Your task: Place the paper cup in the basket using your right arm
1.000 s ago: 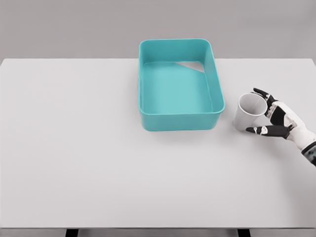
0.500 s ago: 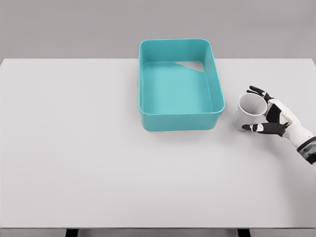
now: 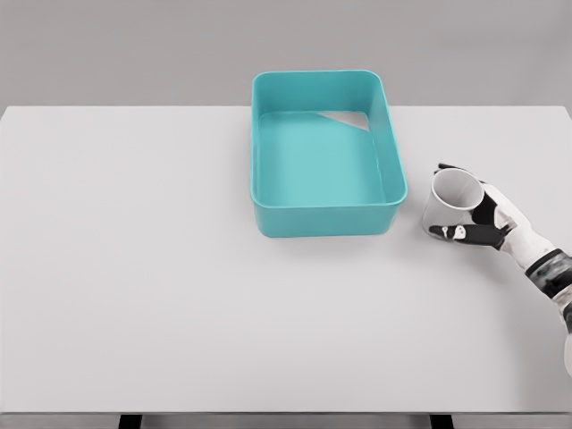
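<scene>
Teal basket [image 3: 391, 192] beside gripped paper cup [image 3: 445, 208]

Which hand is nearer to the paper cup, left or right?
Right. The right hand wraps its fingers around the paper cup, just right of the basket. The left hand is not in view.

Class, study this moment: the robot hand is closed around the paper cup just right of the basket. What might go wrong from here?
1. The right robot hand grips the thin paper cup from its side; squeezing may crush it or let it slip.
2. The basket wall stands close on the cup's left, so a low lift could knock the cup against the rim.
</scene>
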